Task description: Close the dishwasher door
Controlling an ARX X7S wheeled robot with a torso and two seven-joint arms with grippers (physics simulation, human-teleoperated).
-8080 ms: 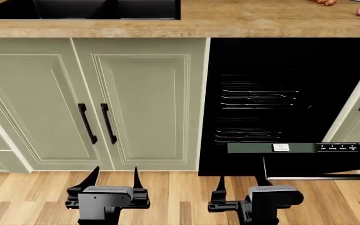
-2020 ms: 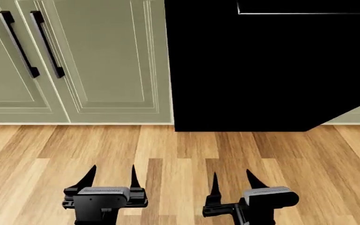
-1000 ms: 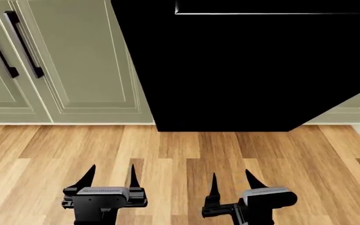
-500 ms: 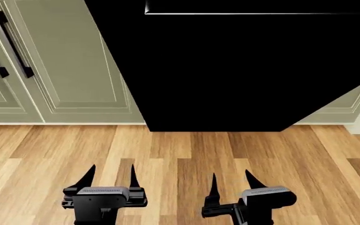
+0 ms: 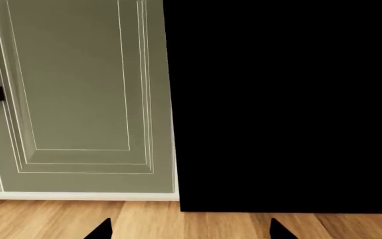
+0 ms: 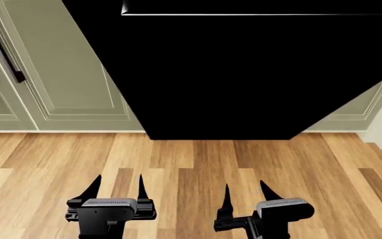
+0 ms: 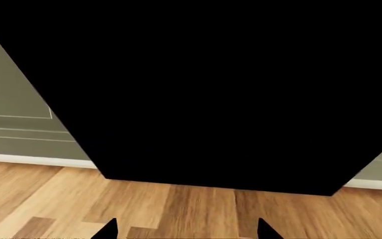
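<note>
**A:** Head view puts the dishwasher door ahead of and above both sets of your fingertips, a big glossy black panel hanging out over the wooden floor at a slant. It is not shut. Nothing touches it.

**B:** And my grippers?

**A:** Your left gripper and right gripper both hover low over the floor with fingers parted and nothing between them. The left fingers look about as far apart as the right ones. The door's lower edge lies well beyond the tips.

**B:** Where do I take hold?

**A:** You probably need no grasp at all. A hinged panel like this should be stiff and moderately heavy, so I'd judge a flat push on its underside, near the free edge, gives you the most leverage. The bright line near the top of the head view may be that edge or the handle; I cannot tell which.

**B:** Any trouble?

**A:** The gloss suggests a slick face, so your fingertips could skate sideways. Stay clear of the pale green cabinet door just beside the panel on your left fingers' side.
</note>
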